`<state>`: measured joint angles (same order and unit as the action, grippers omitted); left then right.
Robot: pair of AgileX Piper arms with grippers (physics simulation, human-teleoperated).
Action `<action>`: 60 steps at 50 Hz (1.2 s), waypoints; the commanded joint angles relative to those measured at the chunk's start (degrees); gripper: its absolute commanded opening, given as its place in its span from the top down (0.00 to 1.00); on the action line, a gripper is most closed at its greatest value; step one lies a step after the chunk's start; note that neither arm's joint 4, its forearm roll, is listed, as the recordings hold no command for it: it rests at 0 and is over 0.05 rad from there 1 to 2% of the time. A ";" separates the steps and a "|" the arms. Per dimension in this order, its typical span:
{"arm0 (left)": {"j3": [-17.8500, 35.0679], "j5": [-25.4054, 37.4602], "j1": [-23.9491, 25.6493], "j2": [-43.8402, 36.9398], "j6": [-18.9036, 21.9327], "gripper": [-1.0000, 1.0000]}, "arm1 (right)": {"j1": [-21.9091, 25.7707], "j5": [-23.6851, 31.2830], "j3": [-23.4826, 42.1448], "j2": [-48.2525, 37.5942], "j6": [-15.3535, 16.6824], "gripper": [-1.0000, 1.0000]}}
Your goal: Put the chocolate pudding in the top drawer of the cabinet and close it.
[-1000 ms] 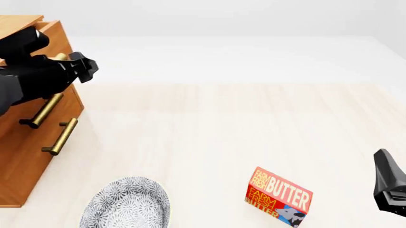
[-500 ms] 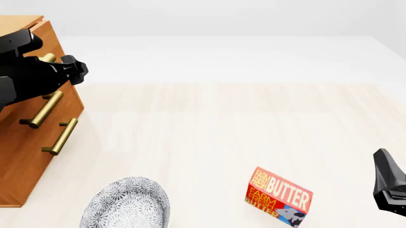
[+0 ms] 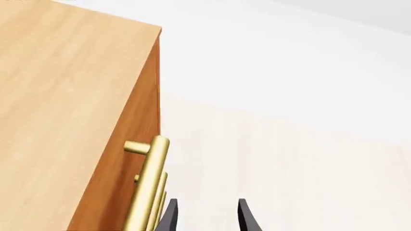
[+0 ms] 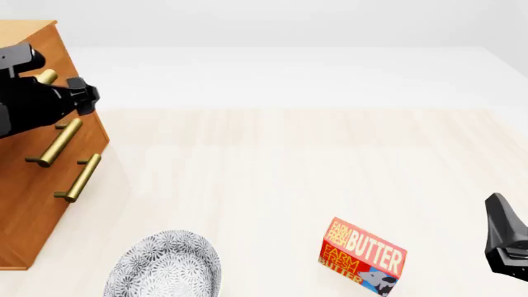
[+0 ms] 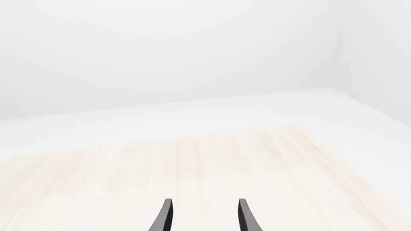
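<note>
The large orange-brown wooden cabinet (image 4: 37, 179) stands at the left edge of the pale wooden table (image 4: 281, 173), its front turned toward the right. Its top drawer (image 3: 132, 159) sits flush with the cabinet face, and that drawer's horizontal brass bar handle (image 4: 56, 141) lies above the like handle of the lower drawer (image 4: 78, 178). The black left gripper (image 4: 83, 98) is at the upper right corner of the cabinet front, right beside the far end of the upper handle; in the left wrist view its two fingertips (image 3: 168, 217) stand apart with bare table between them, released and grasping nothing, one tip just beside the brass bar. The small flat chocolate pudding box shows in none of the views, so its place cannot be told. A red-and-orange butter box (image 4: 361, 256) marked "Farm Fresh Butter" stands near the front right of the table, and a grey patterned round bowl (image 4: 167, 265) sits at the near edge, left of it. The black right gripper (image 5: 203, 216) waits at the near right edge, spread apart and empty, looking over bare table.
</note>
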<state>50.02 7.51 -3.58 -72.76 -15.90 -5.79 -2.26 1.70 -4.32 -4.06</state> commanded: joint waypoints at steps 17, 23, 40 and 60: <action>-1.95 1.08 -5.28 -1.61 0.06 0.00 | -0.09 0.39 -0.01 0.60 -0.01 0.00; -2.33 1.29 -4.14 -0.66 -0.25 0.00 | -0.09 0.53 -0.03 0.79 0.02 0.00; 0.32 5.58 1.55 4.70 -0.45 0.00 | -0.04 0.76 -0.13 1.27 0.11 0.00; -1.09 5.62 4.98 8.19 -1.00 0.00 | -0.06 0.94 -0.12 1.65 0.10 0.00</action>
<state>49.72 12.85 0.01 -66.49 -16.22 -5.83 -1.24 1.63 -2.68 -4.02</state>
